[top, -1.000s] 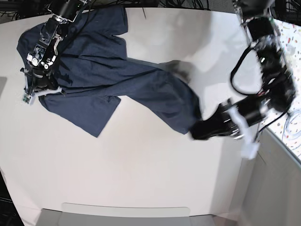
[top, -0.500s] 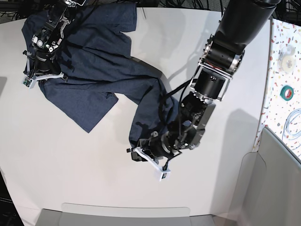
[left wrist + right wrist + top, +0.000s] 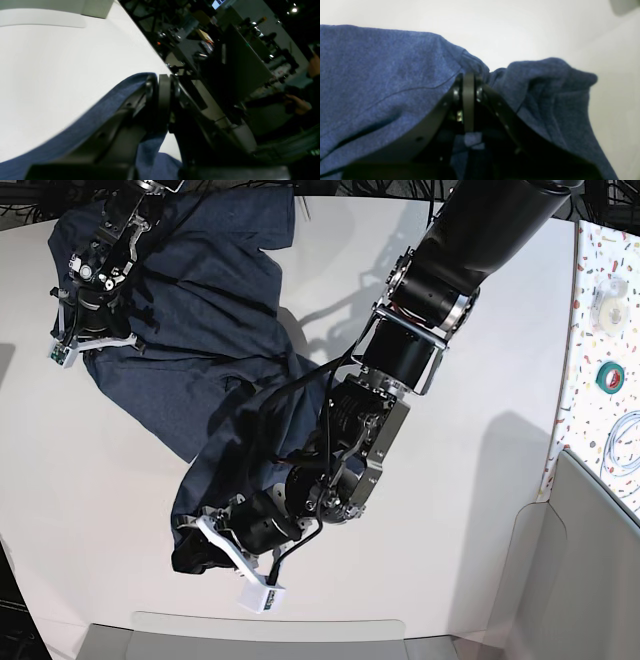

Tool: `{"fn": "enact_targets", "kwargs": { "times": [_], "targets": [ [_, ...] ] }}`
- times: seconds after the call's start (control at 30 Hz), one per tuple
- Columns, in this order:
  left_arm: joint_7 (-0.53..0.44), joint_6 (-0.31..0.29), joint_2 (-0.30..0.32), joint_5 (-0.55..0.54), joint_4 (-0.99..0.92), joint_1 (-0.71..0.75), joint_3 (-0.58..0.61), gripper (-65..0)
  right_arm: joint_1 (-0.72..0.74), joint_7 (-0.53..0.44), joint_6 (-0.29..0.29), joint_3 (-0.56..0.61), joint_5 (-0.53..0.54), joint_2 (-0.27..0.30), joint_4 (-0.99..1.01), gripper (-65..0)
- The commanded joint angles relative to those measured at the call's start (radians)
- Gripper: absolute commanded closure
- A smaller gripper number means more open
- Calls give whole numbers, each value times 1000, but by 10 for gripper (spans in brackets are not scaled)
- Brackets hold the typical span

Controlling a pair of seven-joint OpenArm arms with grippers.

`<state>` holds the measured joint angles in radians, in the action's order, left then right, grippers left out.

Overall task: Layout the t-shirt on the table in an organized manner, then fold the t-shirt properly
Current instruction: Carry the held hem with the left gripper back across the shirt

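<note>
We note the bench (image 3: 480, 510) first: a broad white top, mostly bare, with a speckled strip (image 3: 605, 330) along its far right edge in the base view. Across its upper left and middle lies the t-shirt (image 3: 200, 320), dark navy, bunched rather than flat, running as a diagonal band from the top left corner down toward the front edge. No lettering shows, so we judge the print faces down or is folded under. The left arm (image 3: 440, 280) reaches in from the top right of the base view and stretches high above the table; its left hand (image 3: 215, 545) sits at the lower end of the band, near the front edge. In its wrist view the jaws are together with blue cloth pinched at the tips, so we read it as clamped on an edge of the shirt. The right hand (image 3: 85, 330) is at the upper left, at the shirt's other end; its wrist view shows jaws pressed together on a gathered fold with a seam line running beside them. We take the two grips at opposite ends as a means of drawing the cloth taut so it can be spread. Laying out looks only partly done; the middle is wrinkled and doubled over, and folding has not begun.
</note>
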<state>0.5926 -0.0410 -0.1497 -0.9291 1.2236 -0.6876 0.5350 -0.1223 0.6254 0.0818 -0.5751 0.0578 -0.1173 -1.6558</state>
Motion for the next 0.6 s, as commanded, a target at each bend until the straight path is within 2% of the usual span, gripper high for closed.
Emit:
{"fn": "enact_targets", "kwargs": {
  "times": [0.0, 0.13, 0.3, 0.43, 0.57],
  "targets": [
    [-36, -15, -7, -12, 17, -48, 33, 0, -7, 18, 6, -1, 4, -2, -10, 0],
    [-64, -15, -7, -9, -15, -68, 149, 0, -27, 17, 6, -1, 6, -3, -10, 0],
    [-207, -10, -7, -9, -193, -68, 257, 0, -37, 14, 8, -1, 6, -3, -10, 0],
    [-331, -9, -7, -6, -327, -68, 294, 0, -41, 17, 8, 0, 6, -8, -10, 0],
    [-382, -7, -7, -5, -374, -85, 288, 0, -43, 18, 8, 0, 6, -20, -10, 0]
  ]
}}
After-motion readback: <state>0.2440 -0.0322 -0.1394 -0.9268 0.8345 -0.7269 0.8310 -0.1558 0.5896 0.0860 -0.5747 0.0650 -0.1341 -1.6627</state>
